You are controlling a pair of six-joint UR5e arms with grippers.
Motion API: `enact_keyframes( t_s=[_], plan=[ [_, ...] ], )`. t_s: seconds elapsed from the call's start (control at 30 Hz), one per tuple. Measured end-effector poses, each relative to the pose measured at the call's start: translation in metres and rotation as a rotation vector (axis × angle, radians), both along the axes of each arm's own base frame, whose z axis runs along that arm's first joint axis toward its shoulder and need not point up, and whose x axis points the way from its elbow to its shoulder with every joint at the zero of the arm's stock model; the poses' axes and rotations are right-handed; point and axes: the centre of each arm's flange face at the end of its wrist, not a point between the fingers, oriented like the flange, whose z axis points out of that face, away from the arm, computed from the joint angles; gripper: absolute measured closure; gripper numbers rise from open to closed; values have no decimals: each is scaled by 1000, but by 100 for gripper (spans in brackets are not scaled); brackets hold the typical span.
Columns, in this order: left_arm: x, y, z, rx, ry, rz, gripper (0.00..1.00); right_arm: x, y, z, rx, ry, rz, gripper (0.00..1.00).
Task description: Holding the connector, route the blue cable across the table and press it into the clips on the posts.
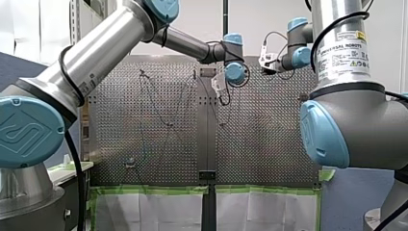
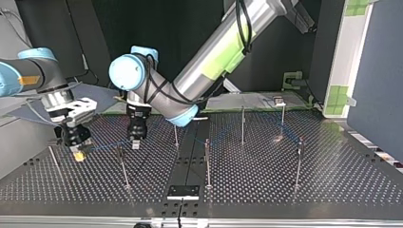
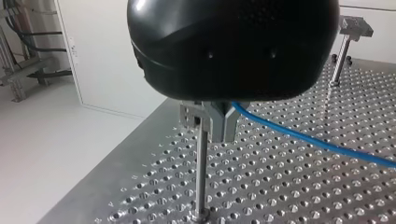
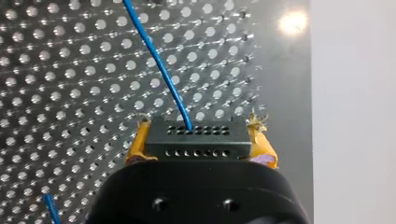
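Your right fingers (image 4: 261, 147) clamp the connector (image 4: 196, 137) between them; the blue cable (image 4: 159, 65) leaves it toward 11 o'clock. Whether your left fingers (image 3: 223, 126) grip the cable beside the post (image 3: 201, 177), you cannot tell.

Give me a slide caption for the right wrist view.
Yellow-padded right gripper clamps the black connector, blue cable trailing across the perforated table.

Under my left hand (image 3: 212, 135) spreads the perforated metal surface (image 3: 289, 186), running on ahead of it. Beside that hand, past the surface's edge, I see a pale floor (image 3: 46, 154) and a white wall panel (image 3: 107, 60) rising behind it. Well away from my hand, a dark plate (image 2: 183, 192) lies on the surface's middle seam, and green tape (image 1: 149, 190) borders white sheets (image 1: 159, 211) at its edge.
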Motion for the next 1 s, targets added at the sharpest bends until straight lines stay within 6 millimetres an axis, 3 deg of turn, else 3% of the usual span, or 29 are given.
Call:
enact_keyframes(
  t_s=[0.33,0.57,0.83,0.9,0.93,0.97,1.0],
  plan=[
    [26,14,3,-21,-36,-13,100,0,-1,2,-1,-6,0,100],
    [47,25,-8,-17,-35,-27,100,-3,-4,2,-4,-18,-4,100],
    [52,27,-11,-16,-33,-38,100,-5,-8,1,-9,-24,-9,100],
    [50,25,-11,-16,-30,-45,77,-5,-8,1,-9,-24,-10,100],
    [49,25,-11,-16,-28,-49,77,-6,-9,0,-8,-24,-10,100],
    [47,23,-11,-15,-26,-54,65,-6,-9,0,-8,-24,-11,100],
    [46,22,-12,-15,-25,-57,38,-6,-9,0,-8,-23,-11,100]
  ],
)
